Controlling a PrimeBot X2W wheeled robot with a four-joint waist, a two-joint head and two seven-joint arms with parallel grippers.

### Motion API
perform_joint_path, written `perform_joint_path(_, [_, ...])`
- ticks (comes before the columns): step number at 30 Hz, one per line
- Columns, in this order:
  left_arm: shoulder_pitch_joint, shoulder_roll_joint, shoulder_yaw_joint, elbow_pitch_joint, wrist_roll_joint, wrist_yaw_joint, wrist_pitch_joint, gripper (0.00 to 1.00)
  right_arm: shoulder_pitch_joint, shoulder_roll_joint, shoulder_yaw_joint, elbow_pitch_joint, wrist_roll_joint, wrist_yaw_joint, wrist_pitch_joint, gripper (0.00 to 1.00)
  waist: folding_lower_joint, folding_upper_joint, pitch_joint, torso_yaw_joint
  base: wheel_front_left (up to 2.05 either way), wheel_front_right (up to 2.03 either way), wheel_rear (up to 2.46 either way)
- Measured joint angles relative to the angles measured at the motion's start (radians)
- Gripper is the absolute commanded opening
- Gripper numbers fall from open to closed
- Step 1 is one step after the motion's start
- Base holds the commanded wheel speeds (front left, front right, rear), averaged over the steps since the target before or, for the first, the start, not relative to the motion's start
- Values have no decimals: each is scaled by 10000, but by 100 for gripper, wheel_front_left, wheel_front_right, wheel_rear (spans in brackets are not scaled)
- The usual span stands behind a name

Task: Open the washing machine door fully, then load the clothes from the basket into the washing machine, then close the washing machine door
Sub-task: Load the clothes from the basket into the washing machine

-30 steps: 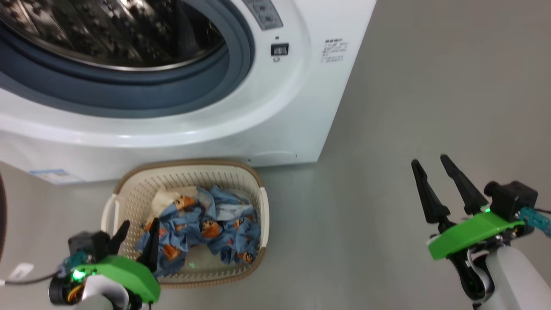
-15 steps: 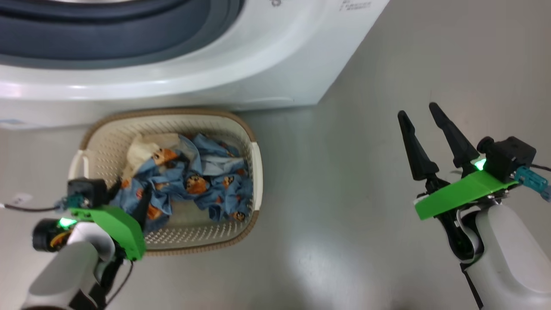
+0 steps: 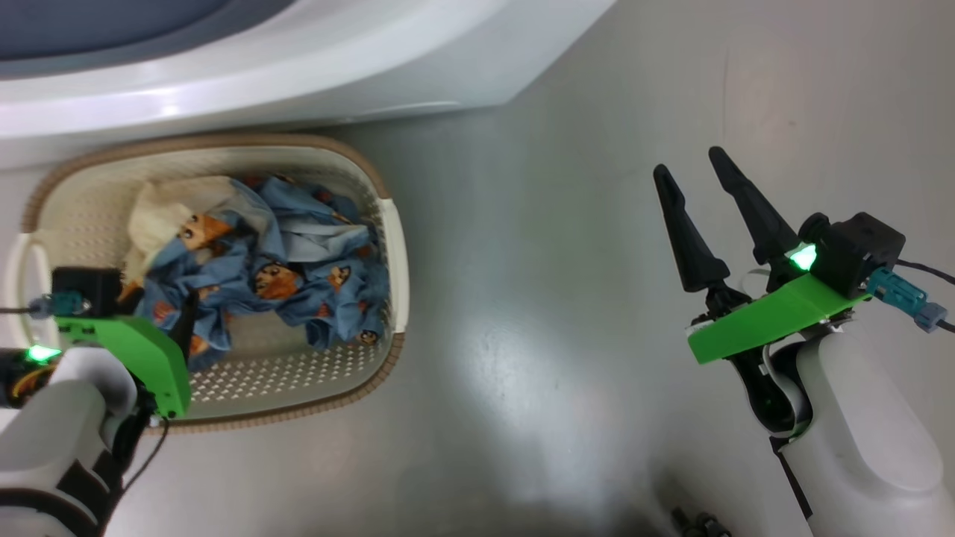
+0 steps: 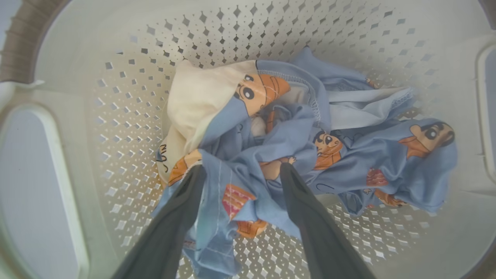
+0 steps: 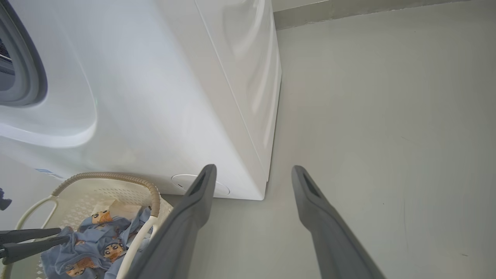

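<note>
While agape, left end effector (image 4: 241,167) low in basket (image 4: 116,58), perhaps against clothes (image 4: 387,162).

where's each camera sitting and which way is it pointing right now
Head view: on the head, facing down; washing machine at top, basket of clothes at left, left gripper over it, right gripper open over floor.
Left wrist view: on the left wrist, facing down into the basket; own open fingers over the clothes.
Right wrist view: on the right wrist, facing the washing machine's corner and floor; own open fingers.
Shared: all three show basket and clothes.
</note>
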Motion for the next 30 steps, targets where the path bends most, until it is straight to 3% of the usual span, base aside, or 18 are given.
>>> perform_joint_path(12, [-789,257,-1041,249,-773,0,757,100,-109,107,0,-157,-174,0,-2,100,0,0,855,-448,0,0,0])
perform_joint_path(13, [-807,259,-1120,278,-823,0,800,46,-109,107,0,-157,-178,0,-2,100,0,0,858,-454,0,0,0])
perform_joint_path(14, [-810,259,-1191,295,-859,0,825,9,-109,107,2,-161,-184,0,-2,100,0,0,843,-453,0,0,0])
perform_joint_path(15, [-809,259,-1248,311,-966,0,840,0,-109,107,4,-165,-184,0,-2,100,0,0,820,-451,0,0,0])
perform_joint_path(30, [-211,-67,-1124,-29,-2677,0,-364,0,68,52,-56,134,-98,0,-2,100,0,0,-427,-78,0,0,0])
